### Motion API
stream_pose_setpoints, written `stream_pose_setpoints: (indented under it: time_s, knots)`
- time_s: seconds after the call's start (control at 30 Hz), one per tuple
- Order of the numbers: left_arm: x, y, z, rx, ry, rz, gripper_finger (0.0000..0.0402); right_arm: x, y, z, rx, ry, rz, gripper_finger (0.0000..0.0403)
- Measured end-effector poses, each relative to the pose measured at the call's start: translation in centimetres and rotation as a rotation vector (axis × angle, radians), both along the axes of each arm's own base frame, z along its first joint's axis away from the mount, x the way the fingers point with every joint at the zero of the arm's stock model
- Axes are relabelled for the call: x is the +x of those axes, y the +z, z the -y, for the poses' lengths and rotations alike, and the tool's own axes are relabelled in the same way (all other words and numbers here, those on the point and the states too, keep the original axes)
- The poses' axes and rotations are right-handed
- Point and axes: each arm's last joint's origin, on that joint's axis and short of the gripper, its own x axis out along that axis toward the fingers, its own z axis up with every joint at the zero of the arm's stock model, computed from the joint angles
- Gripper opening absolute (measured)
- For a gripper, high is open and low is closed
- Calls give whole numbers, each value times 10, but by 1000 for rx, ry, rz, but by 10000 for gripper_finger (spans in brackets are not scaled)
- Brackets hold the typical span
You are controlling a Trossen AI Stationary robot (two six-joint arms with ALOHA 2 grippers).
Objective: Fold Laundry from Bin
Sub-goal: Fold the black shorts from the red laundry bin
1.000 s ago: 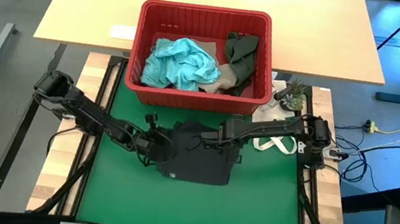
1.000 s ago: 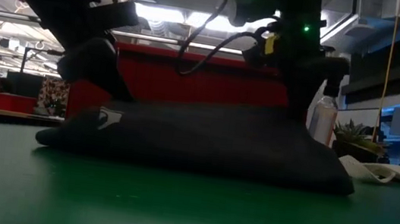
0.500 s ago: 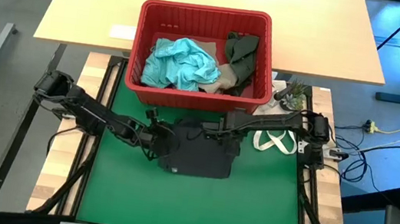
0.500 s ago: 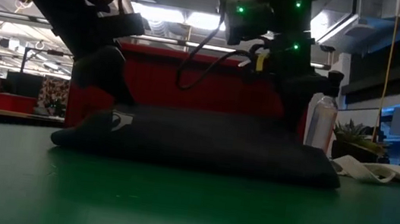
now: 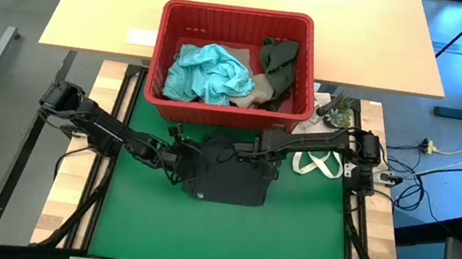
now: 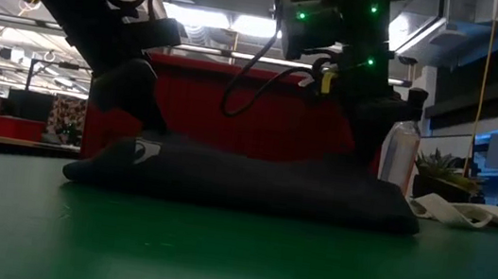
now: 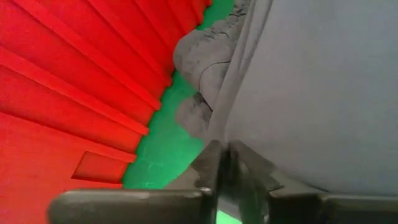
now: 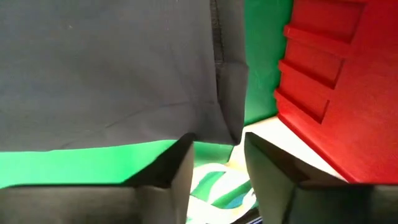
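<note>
I judged the dark grey cloth garment [image 5: 227, 175] soft, light — best pinched at corners. My left gripper [image 7: 225, 180] seemingly nipped its hem; right gripper [image 8: 217, 165] stood spread, empty.

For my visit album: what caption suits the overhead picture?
Two robot arms reach over a folded black garment on the green mat before a red bin of laundry.

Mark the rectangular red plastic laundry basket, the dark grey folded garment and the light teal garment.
red plastic laundry basket [image 5: 239, 12], high view, far rim.
dark grey folded garment [image 5: 229, 181], high view, middle of its top.
light teal garment [image 5: 212, 72], high view, centre of the bunched cloth inside the basket.
</note>
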Motion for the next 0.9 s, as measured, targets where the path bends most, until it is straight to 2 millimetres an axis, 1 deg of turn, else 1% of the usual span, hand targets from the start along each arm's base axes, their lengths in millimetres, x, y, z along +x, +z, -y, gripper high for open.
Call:
stream_pose_setpoints:
  time_s: [0.2,0.3,0.37,0.47,0.63,0.77,0.9]
  knots:
    - [-1,0,0,3,-1,-8,116,0,0,0,-13,3,-2,222]
    - [-1,-1,0,8,-5,-19,146,0,0,1,-37,8,-3,244]
    - [-1,-1,0,10,-4,-19,159,-1,1,1,-40,12,-15,252]
    - [-1,-1,0,11,-4,-19,167,-6,2,2,-55,20,-67,258]
    - [-1,0,0,13,-4,-28,168,-14,6,4,-155,14,-147,260]
    - [3,11,0,36,6,-51,169,-19,13,5,-202,6,-161,260]
    - [8,26,2,54,9,-77,169,-24,24,4,-212,-35,-116,260]
